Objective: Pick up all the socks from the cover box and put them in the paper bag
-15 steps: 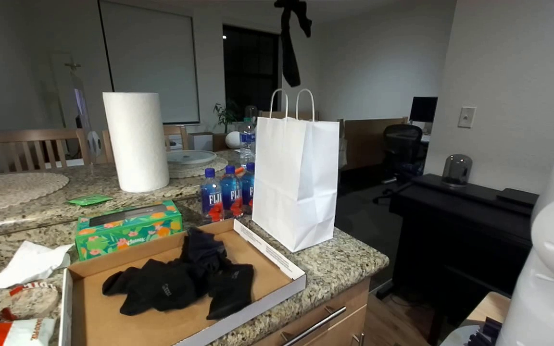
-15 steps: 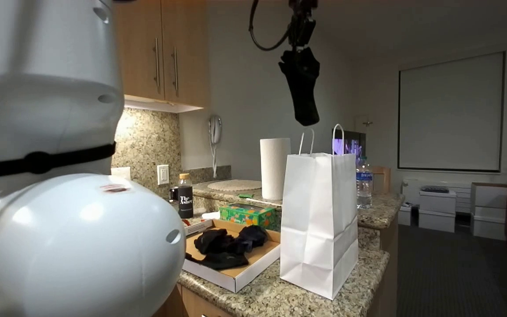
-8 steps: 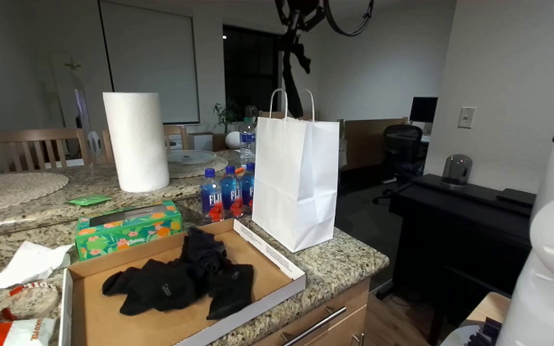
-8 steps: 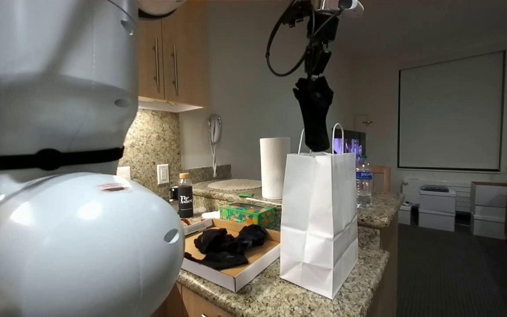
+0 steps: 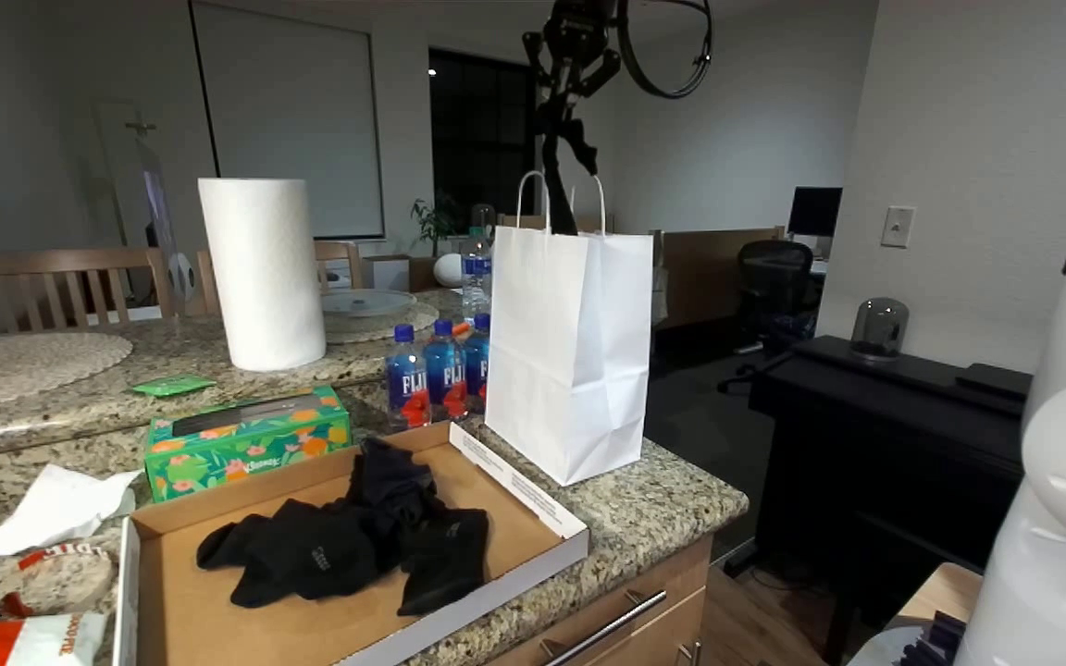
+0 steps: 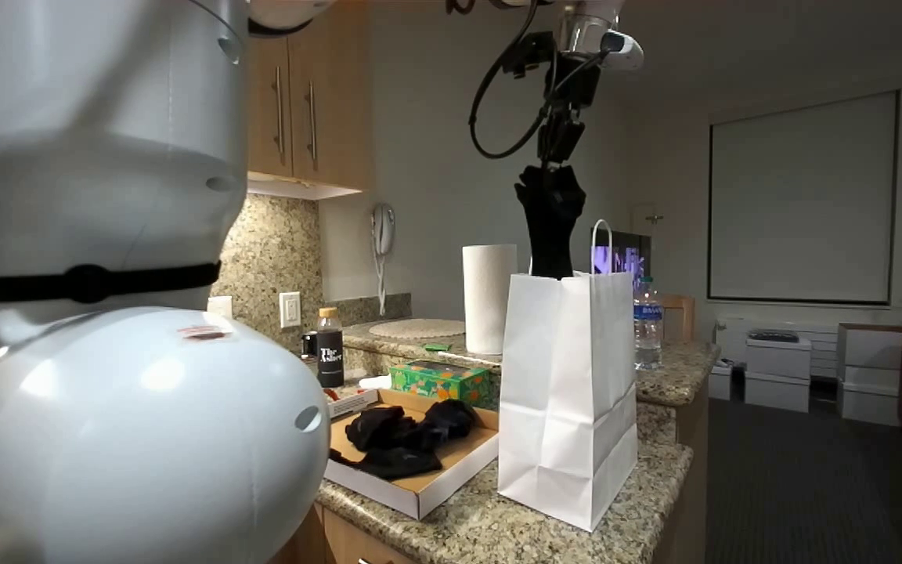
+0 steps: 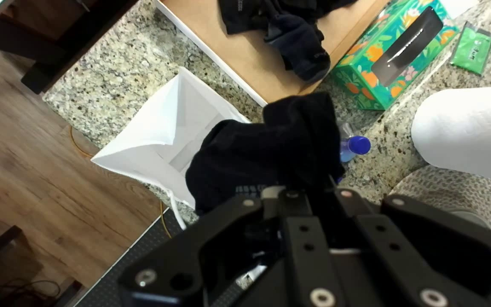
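My gripper [image 5: 559, 104] is above the white paper bag [image 5: 570, 361], pointing down. It is shut on a black sock [image 6: 551, 219], which hangs from the fingertips. The sock's lower end is hidden behind the bag's rim in both exterior views. In the wrist view the sock [image 7: 249, 153] covers part of the open bag mouth, and the bag's wall [image 7: 156, 115] shows beside it. The bag stands upright with its handles up. More black socks [image 5: 311, 555] lie heaped in the shallow cardboard box [image 5: 209, 629] beside the bag; they also show in the wrist view [image 7: 301, 42].
Water bottles [image 5: 427, 375] stand close beside the bag. A green tissue box [image 5: 246, 439] lies behind the cardboard box. A paper towel roll [image 5: 265, 277] stands on the raised counter. The bag is near the counter's edge [image 5: 727, 499]. Snack wrappers [image 5: 29, 638] lie at the near side.
My gripper has come down with the black sock held in it. The sock's lower end went from above the handles to behind the bag's rim. The bag and box have not moved.
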Motion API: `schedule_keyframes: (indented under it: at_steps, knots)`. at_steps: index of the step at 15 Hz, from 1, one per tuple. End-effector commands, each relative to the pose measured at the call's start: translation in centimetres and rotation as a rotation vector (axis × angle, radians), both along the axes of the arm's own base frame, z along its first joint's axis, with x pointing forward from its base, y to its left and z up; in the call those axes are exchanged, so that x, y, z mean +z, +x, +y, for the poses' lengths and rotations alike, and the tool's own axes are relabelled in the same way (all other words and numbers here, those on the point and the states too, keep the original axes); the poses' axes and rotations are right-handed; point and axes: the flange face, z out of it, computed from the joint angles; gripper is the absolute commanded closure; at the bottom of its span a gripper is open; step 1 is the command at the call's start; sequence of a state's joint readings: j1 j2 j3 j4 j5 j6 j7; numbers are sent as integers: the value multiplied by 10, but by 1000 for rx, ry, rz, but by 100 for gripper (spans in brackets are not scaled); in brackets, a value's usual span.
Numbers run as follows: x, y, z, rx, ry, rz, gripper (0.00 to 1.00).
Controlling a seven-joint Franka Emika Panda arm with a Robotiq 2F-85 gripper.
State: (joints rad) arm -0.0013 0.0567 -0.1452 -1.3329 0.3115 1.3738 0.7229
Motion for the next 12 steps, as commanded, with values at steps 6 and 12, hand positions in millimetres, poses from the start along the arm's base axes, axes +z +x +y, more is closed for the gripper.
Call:
schedule_keyframes:
  at_steps: [6, 12]
  knots:
    - [-54, 4, 3, 1, 80, 97, 64]
    - [-53, -3, -8, -25, 130, 87, 34]
